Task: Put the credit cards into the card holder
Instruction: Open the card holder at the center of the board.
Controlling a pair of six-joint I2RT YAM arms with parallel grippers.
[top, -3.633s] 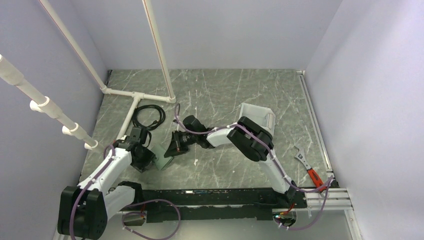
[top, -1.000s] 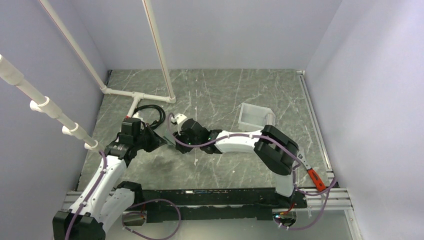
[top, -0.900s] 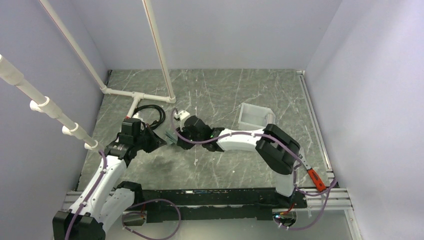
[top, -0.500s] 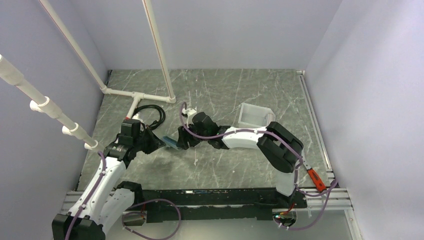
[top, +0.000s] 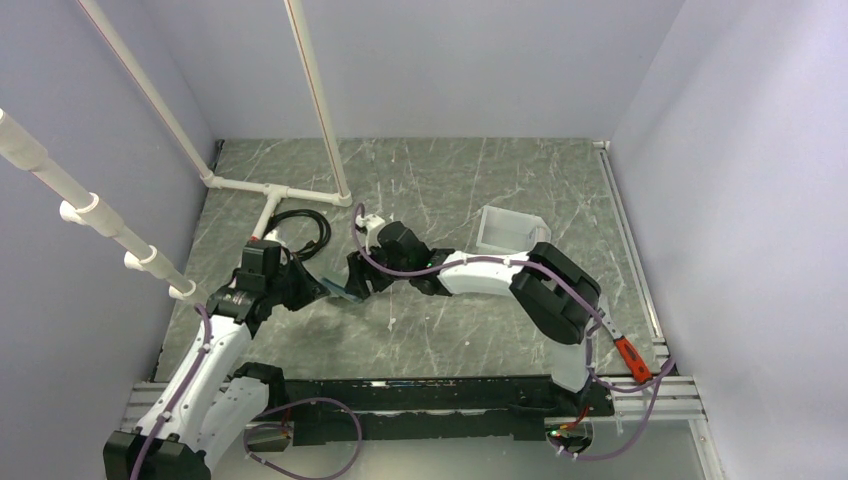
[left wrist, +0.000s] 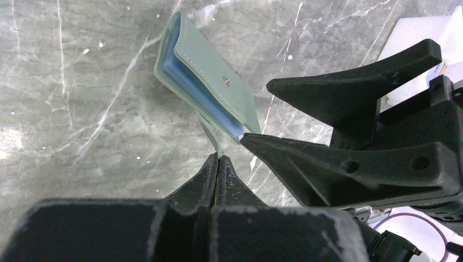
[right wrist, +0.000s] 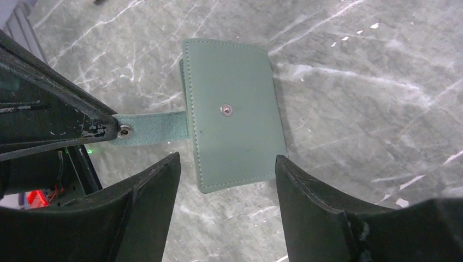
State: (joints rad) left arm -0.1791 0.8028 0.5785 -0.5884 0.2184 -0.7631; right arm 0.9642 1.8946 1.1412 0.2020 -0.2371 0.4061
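Both arms now reach farther from their bases than seconds ago. Card holder (right wrist: pixel 232 144) held folded, left of white bin (top: pixel 505 232). Left gripper (left wrist: pixel 218 159) pinches its strap (right wrist: pixel 155 127). Right gripper (right wrist: pixel 224 164) spread wide, straddling it. Credit cards unseen. Best: grip only the top flap's edge, peel slowly.
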